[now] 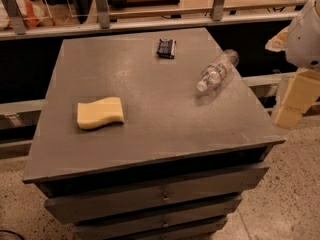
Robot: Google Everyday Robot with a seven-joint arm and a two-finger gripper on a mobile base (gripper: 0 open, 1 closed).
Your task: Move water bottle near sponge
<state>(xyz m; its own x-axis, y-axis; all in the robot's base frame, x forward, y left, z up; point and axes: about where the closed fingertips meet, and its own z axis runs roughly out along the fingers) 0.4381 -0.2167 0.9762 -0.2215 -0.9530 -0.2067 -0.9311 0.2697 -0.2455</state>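
The water bottle (218, 70) lies on its side at the right of the grey cabinet top (150, 134), with its white cap pointing toward the front left. The pale yellow sponge (100, 112) lies flat at the front left of the top, well apart from the bottle. My gripper (292, 101) is at the right edge of the view, off the cabinet's right side and well above its top, a short way right of the bottle and holding nothing that I can see.
A small dark rectangular packet (166, 48) lies near the back edge of the top. The cabinet has drawers (160, 196) below its front edge. A metal rail (150, 24) runs behind it. Speckled floor (290, 194) lies to the right.
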